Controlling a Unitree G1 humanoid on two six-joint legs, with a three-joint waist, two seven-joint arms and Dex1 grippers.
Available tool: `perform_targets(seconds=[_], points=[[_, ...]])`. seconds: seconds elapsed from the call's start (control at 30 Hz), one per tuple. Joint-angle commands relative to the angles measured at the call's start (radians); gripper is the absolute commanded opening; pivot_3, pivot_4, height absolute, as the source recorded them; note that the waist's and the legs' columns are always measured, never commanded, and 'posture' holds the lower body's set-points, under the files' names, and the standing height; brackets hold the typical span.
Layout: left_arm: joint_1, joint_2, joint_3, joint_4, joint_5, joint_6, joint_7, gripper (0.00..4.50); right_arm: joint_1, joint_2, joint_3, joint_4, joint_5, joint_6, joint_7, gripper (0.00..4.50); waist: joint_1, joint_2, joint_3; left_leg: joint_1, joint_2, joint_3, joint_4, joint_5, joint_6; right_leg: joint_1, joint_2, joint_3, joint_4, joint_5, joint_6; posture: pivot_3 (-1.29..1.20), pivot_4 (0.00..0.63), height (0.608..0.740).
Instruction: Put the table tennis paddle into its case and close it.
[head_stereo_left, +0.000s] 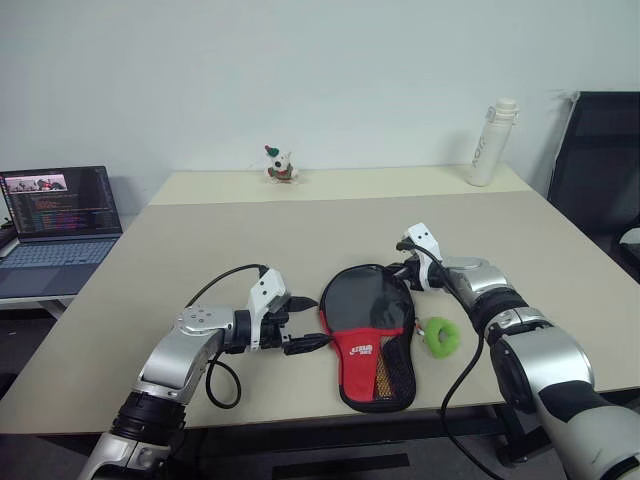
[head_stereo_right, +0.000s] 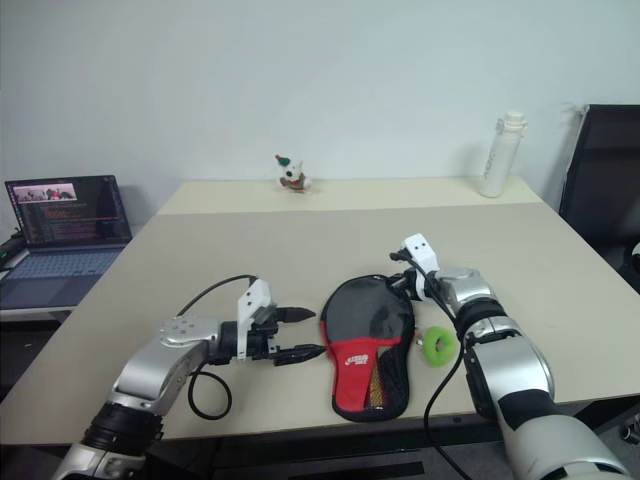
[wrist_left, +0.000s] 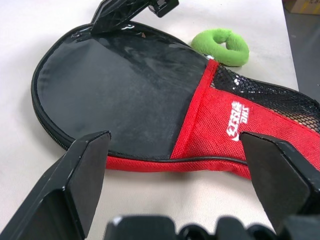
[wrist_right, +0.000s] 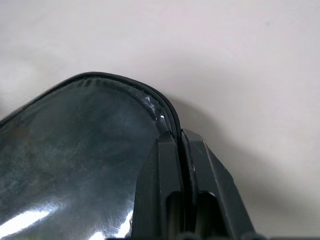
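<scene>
Left claw (head_stereo_left: 303, 322) gapes beside the case (head_stereo_left: 368, 335) on the desk (head_stereo_left: 200, 250); right claw (wrist_right: 181, 150) is pinched on the case's zip rim. Soft, light fabric, best gripped by its edge

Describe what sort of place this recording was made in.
Probably an office or lab workroom: a plain beige table against a bare white wall, an open laptop showing code on a side desk, and a black office chair beside it.
</scene>
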Motion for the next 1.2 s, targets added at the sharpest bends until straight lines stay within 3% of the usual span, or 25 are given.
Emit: perform_targets(seconds=[0.03,0.23,0.4,0.43,0.57,0.7,0.8,1.0,1.2], points=[[-0.025,-0.003,0.002,-0.03,-0.007,-0.012,-0.002,4.5,-0.031,0.01,-0.018,-0.005,-0.003,-0.019,-0.017,0.5,0.0,0.0,0.0,0.0,0.0,0.0,0.0,0.0,0.0,0.0,0.0,0.0,0.0,0.0,0.0,0.0,0.15,0.74],[-0.067,-0.042,-0.02,0.018,0.006,-0.039,0.0,4.5,-0.035,0.006,-0.059,-0.013,0.022,-0.011,-0.051,2.46,0.001,0.0,0.0,0.0,0.0,0.0,0.0,0.0,0.0,0.0,0.0,0.0,0.0,0.0,0.0,0.0,0.15,0.74],[-0.134,-0.093,-0.055,0.107,0.034,-0.096,-0.018,4.5,-0.036,-0.012,-0.109,-0.082,0.076,0.047,0.005,4.29,0.002,0.0,0.0,0.0,0.0,0.0,0.0,0.0,0.0,0.0,0.0,0.0,0.0,0.0,0.0,0.0,0.15,0.74],[-0.151,-0.105,-0.063,0.135,0.045,-0.116,-0.021,4.5,-0.028,-0.02,-0.116,-0.118,0.09,0.067,0.019,4.48,0.002,0.0,0.0,0.0,0.0,0.0,0.0,0.0,0.0,0.0,0.0,0.0,0.0,0.0,0.0,0.0,0.15,0.74],[-0.225,-0.163,-0.087,0.266,0.082,-0.2,-0.035,4.5,0.096,-0.079,-0.104,-0.425,0.111,0.207,0.042,4.48,0.007,0.0,0.0,-0.001,-0.001,0.0,0.0,0.0,0.0,0.0,0.0,0.0,0.0,0.0,0.0,0.0,0.15,0.74],[-0.323,-0.234,-0.137,0.481,0.152,-0.339,-0.067,4.5,0.434,-0.24,-0.134,-1.088,0.206,0.546,0.056,4.48,0.038,-0.001,0.0,-0.003,-0.002,-0.004,0.0,0.0,0.0,0.0,-0.001,-0.004,-0.001,0.0,0.001,0.0,0.15,0.74],[-0.379,-0.273,-0.15,0.625,0.201,-0.43,-0.061,4.5,0.599,-0.305,-0.191,-1.357,0.272,0.72,0.016,4.48,0.033,0.0,0.0,-0.005,-0.002,-0.003,0.0,0.0,0.0,-0.001,-0.001,-0.003,-0.001,0.0,0.001,0.0,0.15,0.74],[-0.478,-0.362,-0.152,0.874,0.287,-0.591,-0.005,4.5,0.845,-0.314,-0.336,-1.698,0.392,0.979,-0.073,4.48,0.026,0.0,0.0,-0.003,-0.001,-0.002,0.002,0.0,0.0,-0.001,0.0,-0.002,-0.001,-0.003,0.006,0.0,0.15,0.74],[-0.518,-0.397,-0.153,1.011,0.342,-0.684,-0.007,4.5,0.932,-0.263,-0.338,-1.733,0.412,1.005,-0.174,4.48,0.024,-0.001,0.0,-0.001,-0.001,0.0,0.003,0.0,0.0,0.001,0.0,0.0,-0.001,-0.002,0.008,0.0,0.15,0.74]])
